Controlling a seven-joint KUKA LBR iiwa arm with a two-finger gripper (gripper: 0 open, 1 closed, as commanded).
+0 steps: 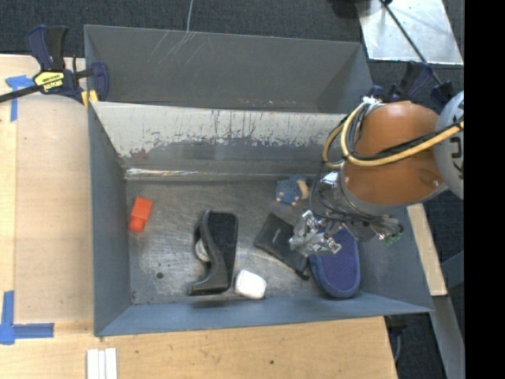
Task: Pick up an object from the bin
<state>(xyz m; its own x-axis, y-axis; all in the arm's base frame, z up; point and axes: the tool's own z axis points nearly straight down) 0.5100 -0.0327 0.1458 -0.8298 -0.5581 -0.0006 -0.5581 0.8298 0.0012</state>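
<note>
A grey metal bin (229,69) with sloped walls holds a few loose things, all lying flat on its floor where they seem to have slid and settled. The arm (390,156), under its orange cover and looped cables, reaches in from the right and hangs over the right side of the floor, so part of that side is hidden beneath it. The gripper (314,237) points down, low over the right near part of the bin, where a blue oval pad (341,273) lies against the foot of the near wall. Whether the gripper is open or closed cannot be told, and nothing can be seen in its hold. It sits above the spot where the pad's far end meets a black tile (274,235), which lies askew just to the left. By position, one of these two looks the likely pick, though which one is unclear. An L-shaped black bracket (219,247) lies well left of the gripper, near the middle of the floor. A white lump (251,284) touches the bracket's near end. An orange block (140,213) sits alone at the far left. A small blue-and-tan scrap (290,189) lies just beyond the tile, toward the far wall.
</note>
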